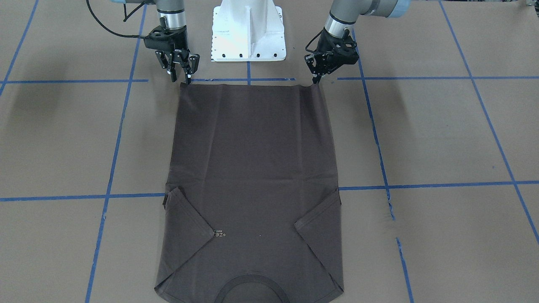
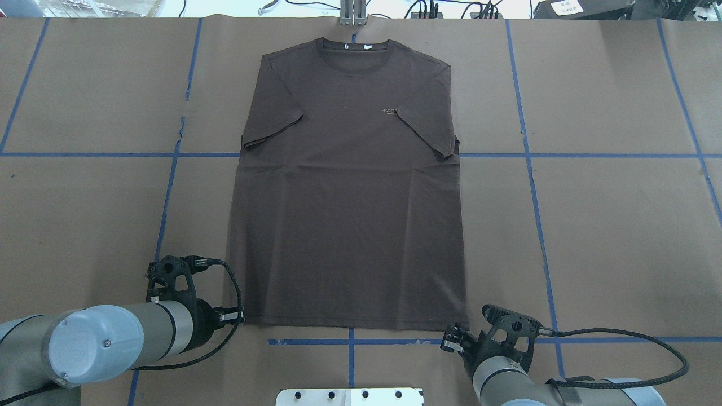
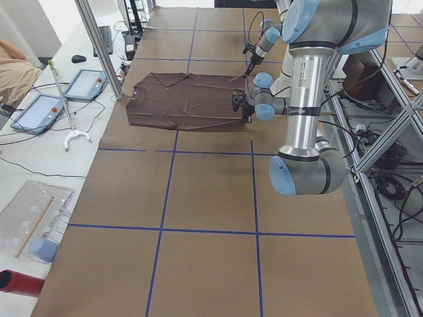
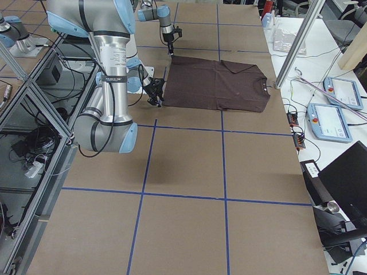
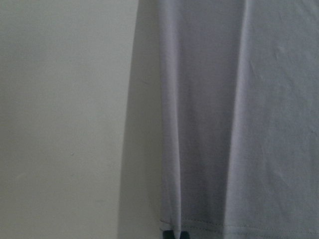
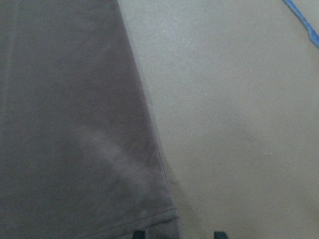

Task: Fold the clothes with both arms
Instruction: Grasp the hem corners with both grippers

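Observation:
The dark brown-grey T-shirt [image 2: 350, 214] lies flat and face up on the brown table, with both sleeves folded inward, the collar [image 2: 354, 48] at the far side and the hem toward the robot. My left gripper [image 1: 316, 81] is at the hem's corner on my left. Its fingers look closed together on the cloth there, and a small crease rises from that corner [image 5: 169, 219]. My right gripper [image 1: 182, 78] stands open at the other hem corner [image 6: 167, 214]. One fingertip is over the cloth edge and one is on the bare table.
The white pedestal base [image 1: 248, 33] stands just behind the hem, between the arms. Blue tape lines [image 2: 530, 155] grid the brown table cover. Tablets [image 4: 342, 91] and cables lie beyond the collar end, near a metal pole [image 3: 99, 46].

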Robot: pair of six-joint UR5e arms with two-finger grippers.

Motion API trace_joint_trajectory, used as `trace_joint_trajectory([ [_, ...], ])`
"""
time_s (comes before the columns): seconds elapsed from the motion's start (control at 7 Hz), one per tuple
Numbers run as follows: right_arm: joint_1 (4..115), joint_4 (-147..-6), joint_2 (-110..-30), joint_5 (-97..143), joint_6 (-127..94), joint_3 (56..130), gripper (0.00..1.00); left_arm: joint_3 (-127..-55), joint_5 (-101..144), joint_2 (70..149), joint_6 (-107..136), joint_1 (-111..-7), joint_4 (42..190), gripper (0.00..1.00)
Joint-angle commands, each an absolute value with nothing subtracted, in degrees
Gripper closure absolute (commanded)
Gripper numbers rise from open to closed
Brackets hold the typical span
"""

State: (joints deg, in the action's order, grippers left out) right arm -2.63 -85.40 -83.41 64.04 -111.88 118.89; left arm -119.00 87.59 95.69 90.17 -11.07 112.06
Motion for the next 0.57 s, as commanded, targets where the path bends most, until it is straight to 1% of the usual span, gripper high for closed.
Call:
trace_joint_trajectory([
  [0.0, -2.64, -85.25, -83.41, 63.98, -111.88, 118.83, 0.46, -119.00, 87.63, 95.63, 90.18, -11.07, 112.06, 1.00],
  [0.14, -2.64, -85.25, -83.41, 63.90, -111.80, 118.83, 0.46, -119.00, 87.63, 95.62, 90.18, -11.07, 112.06, 1.00],
  [0.43, -2.46, -85.25, -82.62, 63.46, -111.80, 118.57, 0.59, -119.00, 87.63, 95.62, 90.18, -11.07, 112.06, 1.00],
])
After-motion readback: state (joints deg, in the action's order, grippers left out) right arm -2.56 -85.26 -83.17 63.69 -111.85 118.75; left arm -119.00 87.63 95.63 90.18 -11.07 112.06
